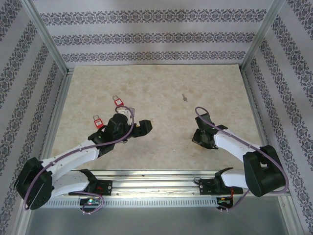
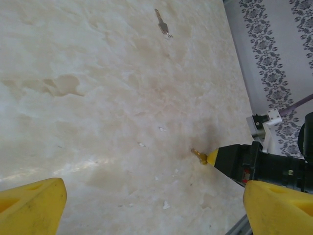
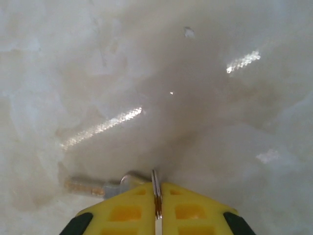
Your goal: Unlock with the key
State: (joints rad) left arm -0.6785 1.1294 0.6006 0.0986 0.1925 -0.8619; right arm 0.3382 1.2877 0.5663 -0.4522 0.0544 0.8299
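A pale table [image 1: 161,83] with patterned walls [image 1: 146,34] around it.
The table is cream with soft brown blotches. The walls stand on three sides, white with rows of dark flower shapes. Shiny metal posts [image 1: 46,36] stand at the far corners. A metal rail [image 1: 156,175] runs along the near edge. Small white specks [image 2: 166,204] lie on the table.
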